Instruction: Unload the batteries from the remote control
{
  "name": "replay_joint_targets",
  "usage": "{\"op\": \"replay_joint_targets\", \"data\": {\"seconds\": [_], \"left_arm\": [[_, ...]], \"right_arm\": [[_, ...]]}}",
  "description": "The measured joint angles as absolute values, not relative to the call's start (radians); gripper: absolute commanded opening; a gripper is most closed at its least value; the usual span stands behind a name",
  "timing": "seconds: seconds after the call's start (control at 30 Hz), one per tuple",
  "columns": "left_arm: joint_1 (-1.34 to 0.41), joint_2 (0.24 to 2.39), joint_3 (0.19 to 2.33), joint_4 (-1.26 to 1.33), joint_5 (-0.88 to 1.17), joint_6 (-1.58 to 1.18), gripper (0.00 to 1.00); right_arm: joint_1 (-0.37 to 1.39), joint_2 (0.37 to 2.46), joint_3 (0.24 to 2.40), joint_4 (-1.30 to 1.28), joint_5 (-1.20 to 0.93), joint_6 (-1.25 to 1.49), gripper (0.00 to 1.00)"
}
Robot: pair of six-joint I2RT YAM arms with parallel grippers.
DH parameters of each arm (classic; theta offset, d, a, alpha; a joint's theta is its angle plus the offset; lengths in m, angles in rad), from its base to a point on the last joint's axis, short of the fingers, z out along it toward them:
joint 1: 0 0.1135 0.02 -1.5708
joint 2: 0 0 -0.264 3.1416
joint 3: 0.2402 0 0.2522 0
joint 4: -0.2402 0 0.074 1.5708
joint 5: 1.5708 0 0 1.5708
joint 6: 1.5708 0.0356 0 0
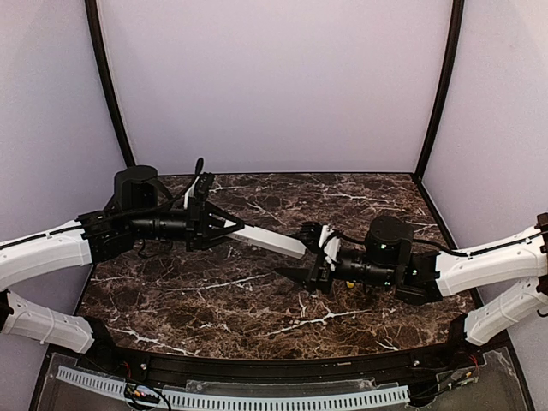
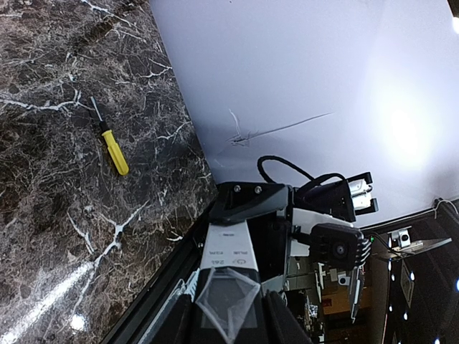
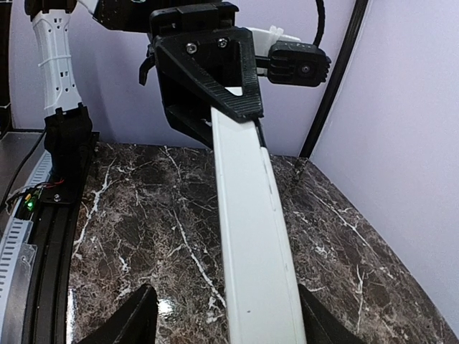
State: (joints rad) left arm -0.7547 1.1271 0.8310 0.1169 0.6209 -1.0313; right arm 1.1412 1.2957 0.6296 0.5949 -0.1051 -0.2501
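We held the slim white bar-shaped plastic remote control above the dark marble table, left gripper pinching one end, so that its free end lay between the right gripper's spread, unclamped jaws, seemingly to steady it for emptying.

Table top: dark brown marble look with white veins, polished and glossy, with glare spots on it. Remote control: smooth white plastic, slight satin sheen. Left gripper: black matt plastic with small shiny metal screw heads. Right gripper: same black matt plastic. Arm shells: smooth white plastic. Screwdriver: glossy yellow plastic handle, dark metal shaft. Walls: pale lilac, matt; one crease mark shows in the left wrist view.
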Motion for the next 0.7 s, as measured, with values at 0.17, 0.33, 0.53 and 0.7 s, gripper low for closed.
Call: {"op": "replay_joint_targets", "data": {"seconds": [0.17, 0.33, 0.53, 0.7], "left_arm": [[-0.755, 1.119, 0.831, 0.109, 0.632, -1.028, 0.0], [-0.755, 1.117, 0.831, 0.103, 0.641, -1.028, 0.0], [-0.757, 1.117, 0.831, 0.096, 0.653, -1.032, 0.15], [-0.758, 1.117, 0.83, 0.095, 0.64, -1.004, 0.63]], "right_arm": [[1.141, 1.296, 0.628, 0.611, -0.114, -0.24, 0.39], [1.14, 1.289, 0.617, 0.626, -0.117, -0.231, 0.24], [1.14, 1.281, 0.603, 0.633, -0.136, -0.22, 0.06], [1.14, 1.275, 0.601, 0.625, -0.145, -0.199, 0.0]]}}
